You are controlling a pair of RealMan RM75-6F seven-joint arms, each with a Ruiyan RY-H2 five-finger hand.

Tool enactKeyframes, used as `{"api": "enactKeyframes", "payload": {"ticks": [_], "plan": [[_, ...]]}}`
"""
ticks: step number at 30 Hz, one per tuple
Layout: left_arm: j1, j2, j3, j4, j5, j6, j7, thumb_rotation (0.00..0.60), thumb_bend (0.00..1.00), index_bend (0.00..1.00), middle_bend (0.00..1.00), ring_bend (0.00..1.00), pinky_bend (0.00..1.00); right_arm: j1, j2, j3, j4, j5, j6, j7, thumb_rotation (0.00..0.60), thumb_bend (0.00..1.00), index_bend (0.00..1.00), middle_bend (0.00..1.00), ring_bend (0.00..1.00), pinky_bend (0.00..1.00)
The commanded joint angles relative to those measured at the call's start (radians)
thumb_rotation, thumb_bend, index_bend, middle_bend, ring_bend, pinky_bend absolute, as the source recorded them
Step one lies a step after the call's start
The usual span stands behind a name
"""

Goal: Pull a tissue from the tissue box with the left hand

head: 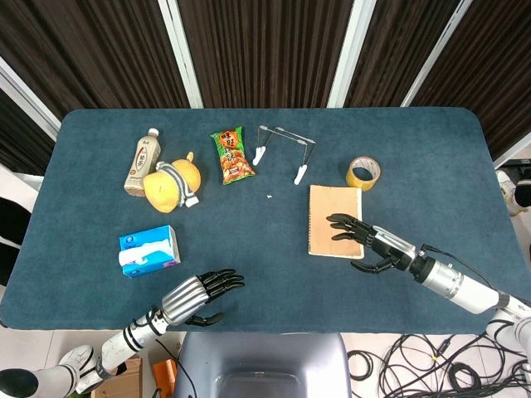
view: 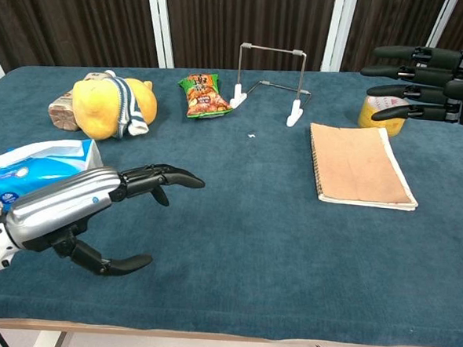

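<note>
My silver left hand [view: 95, 212] hovers spread and empty beside the blue cardboard tissue box [head: 149, 250], white tissue tufted up. My right hand [head: 369, 245] floats splayed over the tan notebook [head: 335, 220].

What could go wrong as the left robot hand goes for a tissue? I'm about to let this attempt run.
1. The small blue cardboard tissue box lies loose on the blue table cloth, so a pull might drag or lift the box along.
2. The open left robot hand sits beside the box, not above it; its fingers might knock the box when reaching the white tissue.
</note>
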Motion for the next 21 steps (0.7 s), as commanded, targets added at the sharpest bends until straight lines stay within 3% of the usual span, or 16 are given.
{"api": "enactKeyframes", "payload": {"ticks": [1, 10, 13, 17, 21], "plan": [[0.001, 0.002, 0.001, -0.002, -0.004, -0.002, 0.001, 0.6, 0.36, 0.15, 0.14, 0.1, 0.31, 0.0, -0.001, 0.003, -0.012, 0.013, -0.014, -0.022, 0.6, 0.33, 0.0, 0.0, 0.0, 0.15], [0.004, 0.008, -0.002, -0.009, -0.013, 0.007, 0.015, 0.6, 0.37, 0.15, 0.14, 0.1, 0.31, 0.007, 0.003, 0.001, -0.03, 0.023, -0.033, -0.053, 0.6, 0.33, 0.0, 0.0, 0.0, 0.15], [0.003, 0.012, -0.004, -0.013, -0.014, 0.01, 0.022, 0.6, 0.37, 0.15, 0.14, 0.1, 0.31, -0.008, 0.003, 0.02, -0.041, 0.057, -0.052, -0.137, 0.6, 0.33, 0.0, 0.0, 0.0, 0.15], [0.003, 0.035, -0.007, -0.024, -0.022, 0.005, 0.052, 0.6, 0.37, 0.15, 0.14, 0.1, 0.31, -0.06, 0.008, 0.08, -0.11, 0.157, -0.099, -0.472, 0.6, 0.33, 0.01, 0.0, 0.0, 0.15], [0.015, 0.101, -0.024, -0.062, -0.052, -0.005, 0.139, 0.6, 0.37, 0.15, 0.18, 0.12, 0.32, -0.158, 0.032, 0.142, -0.231, 0.26, -0.056, -0.926, 0.6, 0.33, 0.04, 0.0, 0.0, 0.15]]}}
